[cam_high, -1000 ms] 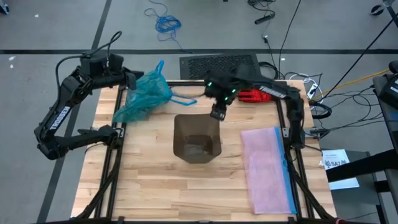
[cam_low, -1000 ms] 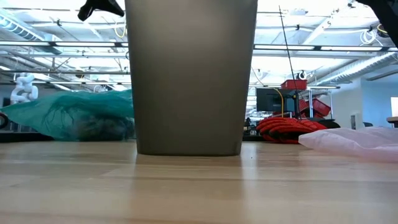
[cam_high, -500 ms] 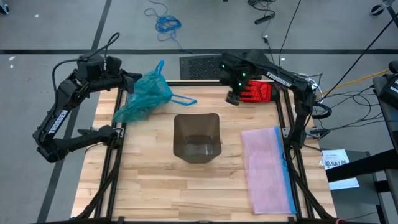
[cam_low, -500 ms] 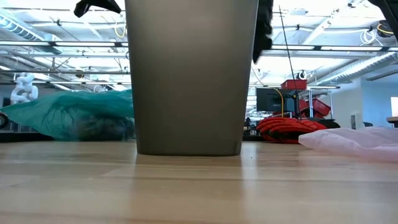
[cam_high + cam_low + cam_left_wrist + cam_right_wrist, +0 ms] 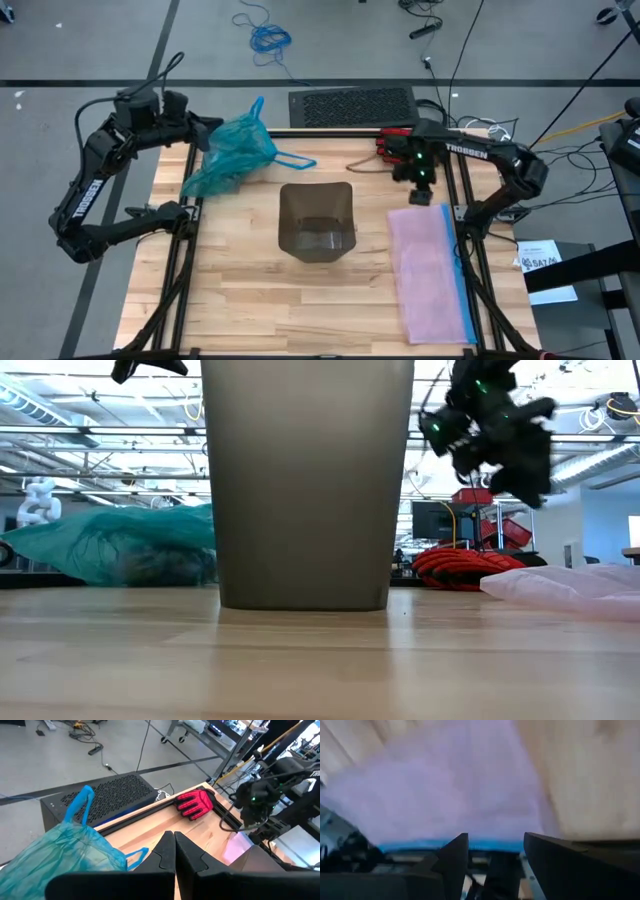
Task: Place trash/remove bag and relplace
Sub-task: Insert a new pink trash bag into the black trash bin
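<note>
The teal bag lies bunched on the table's far left part, its blue ties trailing toward the middle. Dark lumps of trash show through its wall. My left gripper hovers shut just beyond the bag's far left side, with nothing between its fingers. The grey bin stands upright mid-table without a liner. My right gripper hangs open above the far end of a flat pink bag, pointing steeply down, and the pink sheet fills its wrist view.
A red-and-black glove lies at the far right, partly under the right arm. A black perforated box sits just past the table's far edge. Bare wood lies in front of the bin and at the near left.
My right gripper has swung from above the bin's far rim toward the table's right edge and come down, tipping to point more steeply downward, so that it now hangs over the pink bag's far end. The bags, the bin and my left gripper have stayed where they were.
</note>
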Available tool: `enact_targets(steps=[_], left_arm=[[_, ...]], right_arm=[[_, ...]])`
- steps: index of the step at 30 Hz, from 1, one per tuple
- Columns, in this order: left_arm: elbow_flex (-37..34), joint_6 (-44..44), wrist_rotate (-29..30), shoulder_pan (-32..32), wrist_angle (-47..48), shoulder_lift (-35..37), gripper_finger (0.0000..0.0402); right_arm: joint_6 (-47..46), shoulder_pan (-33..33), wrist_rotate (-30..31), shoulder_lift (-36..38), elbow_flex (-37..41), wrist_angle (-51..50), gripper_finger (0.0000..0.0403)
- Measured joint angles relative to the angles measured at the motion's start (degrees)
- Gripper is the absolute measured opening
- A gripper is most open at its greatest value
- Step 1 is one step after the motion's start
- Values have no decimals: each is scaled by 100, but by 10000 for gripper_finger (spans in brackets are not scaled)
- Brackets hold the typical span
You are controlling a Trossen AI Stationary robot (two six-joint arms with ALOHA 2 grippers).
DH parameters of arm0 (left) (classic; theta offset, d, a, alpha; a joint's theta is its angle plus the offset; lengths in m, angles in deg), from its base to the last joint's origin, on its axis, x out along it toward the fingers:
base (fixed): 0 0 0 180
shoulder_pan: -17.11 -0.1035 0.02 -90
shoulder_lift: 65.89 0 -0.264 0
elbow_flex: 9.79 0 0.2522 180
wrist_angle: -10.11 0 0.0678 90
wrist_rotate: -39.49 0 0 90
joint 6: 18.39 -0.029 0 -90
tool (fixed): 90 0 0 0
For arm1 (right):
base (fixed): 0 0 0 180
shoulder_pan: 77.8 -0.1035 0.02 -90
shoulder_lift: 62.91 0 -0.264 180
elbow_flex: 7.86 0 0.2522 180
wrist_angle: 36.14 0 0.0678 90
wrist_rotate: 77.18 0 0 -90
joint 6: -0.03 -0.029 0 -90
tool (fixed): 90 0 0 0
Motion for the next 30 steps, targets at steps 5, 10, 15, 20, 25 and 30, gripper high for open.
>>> enact_targets(steps=[5, 10, 15, 20, 25, 30], left_arm=[[0, -146, -37, 2, -4, -69, 0], [-2, -148, -57, 1, -7, -138, 0], [-2, -154, -63, 2, -8, -134, 0], [0, -154, -63, 2, -9, -136, 0], [0, -146, -64, 2, -9, -136, 0], [0, -145, -186, 2, -11, -136, 0]], right_arm=[[302, 0, 219, 57, 809, 21, 185], [440, 10, 404, 57, 1340, 363, 185], [397, 9, 735, 55, 1649, 1023, 185], [269, 14, 1048, 55, 1796, 1691, 185], [238, 13, 1046, 53, 2049, 1953, 185], [283, 13, 1041, 53, 2462, 1996, 185]])
